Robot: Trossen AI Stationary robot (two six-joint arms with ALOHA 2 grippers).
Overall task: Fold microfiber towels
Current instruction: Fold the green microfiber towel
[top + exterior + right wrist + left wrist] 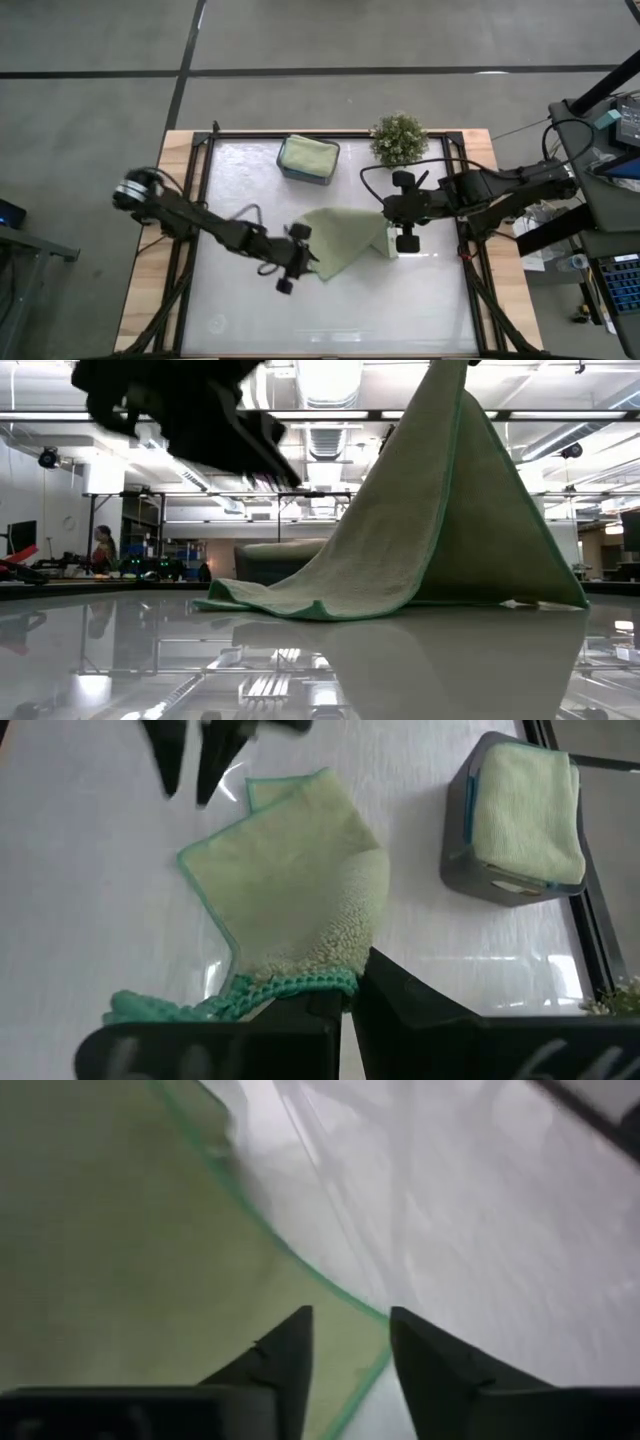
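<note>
Left gripper (300,262): nearest the front of the table, at the left corner of the sage green towel (345,240); in the left wrist view its two dark fingers (285,1370) stand a narrow way apart above the towel's green-stitched edge, with nothing between them.
Sage green towel: mid-table on the white table top (250,300); its left part lies flat, its right edge is lifted, so that in the low view it rises as a tent-like peak (440,510) from the surface.
Right gripper (392,232): at the towel's right edge, fingers closed on the bunched green hem, seen pinched at the fingertips in the right wrist view (345,995).
Left arm: runs from the table's left edge diagonally inward to the towel.
Right arm: reaches in from the table's right edge, roughly level across.
Dark grey tray (306,172): behind the towel, near the far edge, apart from it.
Folded sage green towel (308,155): lying in the tray, its top above the tray wall in the right wrist view (528,815).
Potted plant (399,139): far edge, just right of the tray.
Person (102,548): far off in the room beyond the table, at the low view's left.
</note>
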